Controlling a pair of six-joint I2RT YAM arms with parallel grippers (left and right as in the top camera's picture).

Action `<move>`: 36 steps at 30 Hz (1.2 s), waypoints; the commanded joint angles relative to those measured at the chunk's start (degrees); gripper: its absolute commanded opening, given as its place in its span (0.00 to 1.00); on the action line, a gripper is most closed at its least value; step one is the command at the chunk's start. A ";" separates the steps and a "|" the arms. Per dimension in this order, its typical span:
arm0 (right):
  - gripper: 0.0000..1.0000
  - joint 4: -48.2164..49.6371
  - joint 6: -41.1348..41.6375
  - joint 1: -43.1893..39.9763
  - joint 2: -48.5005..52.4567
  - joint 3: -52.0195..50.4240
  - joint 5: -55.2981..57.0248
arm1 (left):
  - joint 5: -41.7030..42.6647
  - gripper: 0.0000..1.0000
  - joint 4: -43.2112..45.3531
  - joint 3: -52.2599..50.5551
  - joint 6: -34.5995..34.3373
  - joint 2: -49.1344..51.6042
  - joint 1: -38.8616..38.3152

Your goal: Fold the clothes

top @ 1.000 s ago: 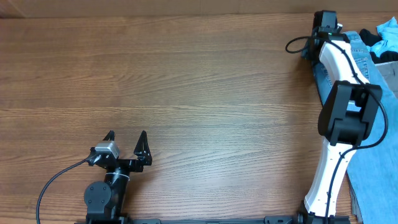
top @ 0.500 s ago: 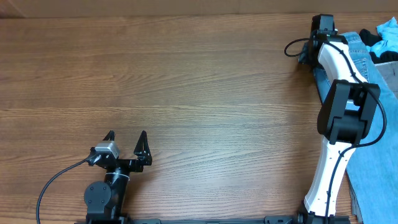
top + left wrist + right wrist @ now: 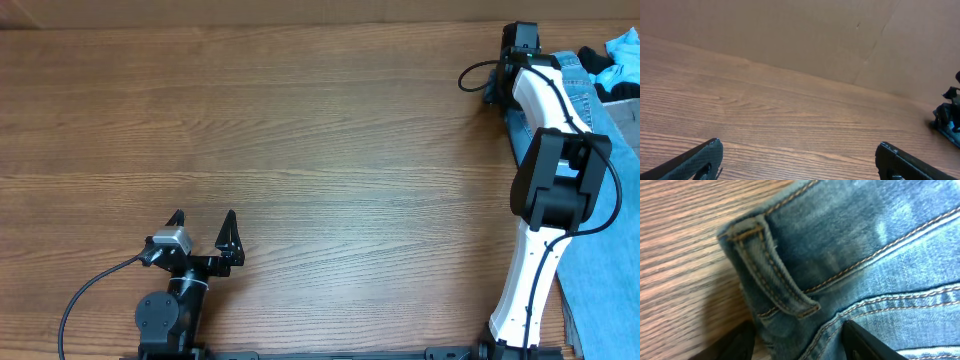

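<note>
Well, the right gripper (image 3: 799, 327) is stretched out to the far corner of the table (image 3: 320, 130). It is closing on the light blue jeans (image 3: 840, 245). Its two dark fingers (image 3: 737, 345) stand fairly narrow with the denim waistband between them, not yet gripped. A belt loop (image 3: 772, 275) runs slantwise just ahead of the fingertips, tan stitching along its edges. The folded waistband corner sticks out beyond the left finger, over bare wood. Everything ahead of the gripper and to its right is denim with double seams.

From above, the white right arm (image 3: 535, 250) lies across the jeans, which spread from the gripper back along the table's right edge toward the arm's base. Just past the gripper on its right side sit a small black garment (image 3: 598, 62) and, beside that at the edge of the picture, a cyan garment (image 3: 625, 42). How they are folded I can't make out.

The left gripper (image 3: 204, 218) is raised by its own base, well apart from all the clothing. Its jaws are spread wide and hold nothing. Only wood grain lies between and ahead of its fingers, with a plain brown wall beyond. The clothes lie far off to its right, across the whole width of the table.
</note>
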 commanded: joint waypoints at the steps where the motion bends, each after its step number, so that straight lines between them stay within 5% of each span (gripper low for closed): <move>1: 0.59 -1.90 -2.03 -2.10 6.05 -1.66 3.15 | 0.22 1.00 -0.13 -0.17 -0.50 -0.50 -0.39; 5: 0.54 -3.32 -3.58 -2.99 7.28 -1.66 3.10 | 0.22 1.00 -0.13 -0.17 -0.50 -0.50 -0.39; 8: 0.19 -3.39 -3.56 -3.04 7.43 -1.66 3.08 | 0.22 1.00 -0.13 -0.17 -0.50 -0.50 -0.39; 10: 0.04 -3.21 -3.54 -3.04 7.43 -1.55 3.06 | 0.22 1.00 -0.13 -0.17 -0.50 -0.50 -0.39; 19: 0.04 -4.11 2.40 -2.67 4.13 -0.24 4.72 | 0.22 1.00 -0.13 -0.17 -0.50 -0.50 -0.39; 36: 0.04 -4.31 3.87 -2.54 -26.47 -0.02 1.60 | 0.22 1.00 -0.13 -0.17 -0.50 -0.50 -0.39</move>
